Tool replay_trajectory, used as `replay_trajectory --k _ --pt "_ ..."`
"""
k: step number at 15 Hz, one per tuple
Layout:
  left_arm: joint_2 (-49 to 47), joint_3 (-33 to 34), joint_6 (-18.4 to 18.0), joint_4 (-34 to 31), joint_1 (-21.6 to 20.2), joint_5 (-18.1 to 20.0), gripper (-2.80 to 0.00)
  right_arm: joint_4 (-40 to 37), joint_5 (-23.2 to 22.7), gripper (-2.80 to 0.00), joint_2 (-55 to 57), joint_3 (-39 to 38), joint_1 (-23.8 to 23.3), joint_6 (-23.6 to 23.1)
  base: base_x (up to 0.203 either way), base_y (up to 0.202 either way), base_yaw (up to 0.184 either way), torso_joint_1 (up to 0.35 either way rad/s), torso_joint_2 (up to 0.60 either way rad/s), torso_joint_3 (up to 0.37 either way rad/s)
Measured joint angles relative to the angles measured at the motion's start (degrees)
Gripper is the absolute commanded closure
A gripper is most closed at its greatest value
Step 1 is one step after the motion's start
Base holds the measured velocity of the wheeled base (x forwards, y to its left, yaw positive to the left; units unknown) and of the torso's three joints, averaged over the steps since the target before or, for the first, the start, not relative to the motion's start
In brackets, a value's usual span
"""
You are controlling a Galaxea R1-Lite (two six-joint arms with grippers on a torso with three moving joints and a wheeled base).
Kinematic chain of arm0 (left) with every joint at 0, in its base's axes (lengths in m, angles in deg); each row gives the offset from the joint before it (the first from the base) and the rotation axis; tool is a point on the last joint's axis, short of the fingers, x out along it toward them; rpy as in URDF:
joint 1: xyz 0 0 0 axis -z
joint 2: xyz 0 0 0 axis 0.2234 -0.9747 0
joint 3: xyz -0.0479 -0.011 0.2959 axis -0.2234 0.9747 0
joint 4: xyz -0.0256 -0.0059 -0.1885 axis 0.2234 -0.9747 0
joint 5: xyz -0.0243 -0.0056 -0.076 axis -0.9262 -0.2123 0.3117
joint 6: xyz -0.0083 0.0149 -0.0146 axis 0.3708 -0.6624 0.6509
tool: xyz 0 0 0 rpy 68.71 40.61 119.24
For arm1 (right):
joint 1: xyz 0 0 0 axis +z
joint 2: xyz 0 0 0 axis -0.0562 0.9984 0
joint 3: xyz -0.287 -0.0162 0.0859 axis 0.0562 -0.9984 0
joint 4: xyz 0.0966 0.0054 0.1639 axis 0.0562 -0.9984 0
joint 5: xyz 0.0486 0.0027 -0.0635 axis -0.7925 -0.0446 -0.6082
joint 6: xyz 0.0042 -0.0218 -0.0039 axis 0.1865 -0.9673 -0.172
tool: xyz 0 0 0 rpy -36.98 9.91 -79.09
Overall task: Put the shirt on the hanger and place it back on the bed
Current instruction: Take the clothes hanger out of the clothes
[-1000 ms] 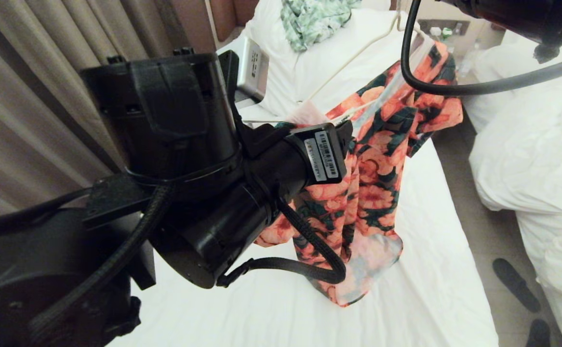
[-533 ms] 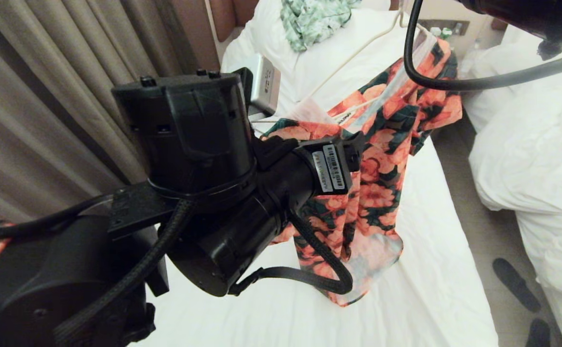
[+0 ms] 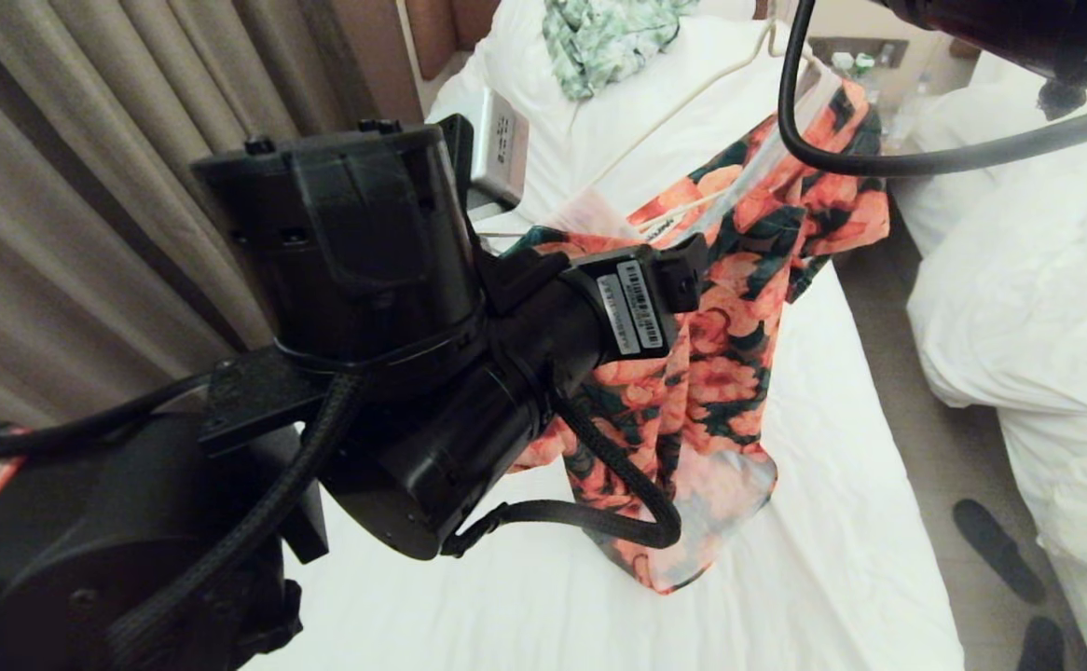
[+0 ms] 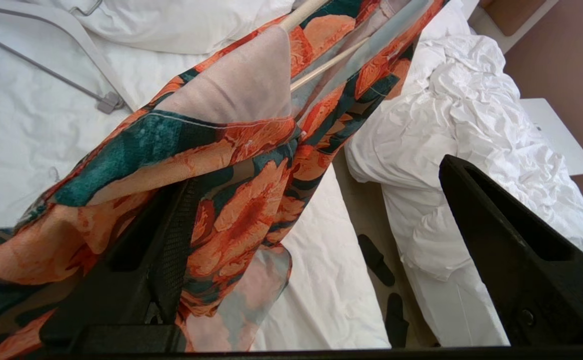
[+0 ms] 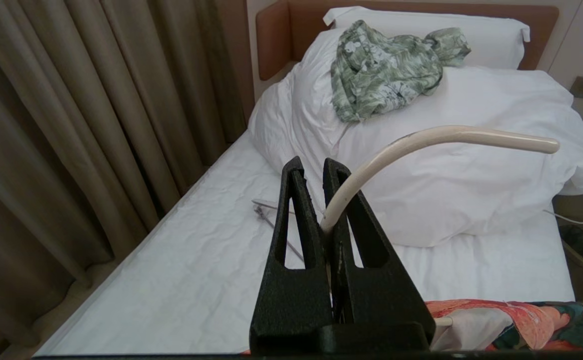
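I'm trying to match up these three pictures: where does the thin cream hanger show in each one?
Head view: the hanger slants down from the upper right, through the shirt.
Left wrist view: only its rods show, top centre, inside the shirt.
Right wrist view: its hook curves out of the shut right gripper.
Shared landmark: the bed.

Head view looks down; wrist views sit close; all share the bed [image 3: 823, 522]

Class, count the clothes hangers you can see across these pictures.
2. A thin cream hanger is held up in the right pincer; a thicker white hanger lies on the bed. Others may be hidden.
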Motion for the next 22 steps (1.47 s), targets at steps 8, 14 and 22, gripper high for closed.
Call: replay_trajectory --k 8,14,22 --pt "1.1 0.6 -0.1 0.1 0.4 0.1 0.00 -0.1 0.0 0.00 0.1 0.2 0.1 0.0 0.000 0.000 0.000 0.000 0.00 0.000" --pt "1.6 1.5 -0.8 2.2 0.4 0.3 0.00 0.0 0.0 0.00 0.2 0.0 0.6 0.0 0.000 0.000 0.000 0.000 0.00 0.000" --pt "1.8 2.3 -3.7 6.6 0.0 0.3 0.00 0.0 0.1 0.00 0.2 -0.8 2.9 0.0 0.000 0.000 0.000 0.000 0.00 0.000"
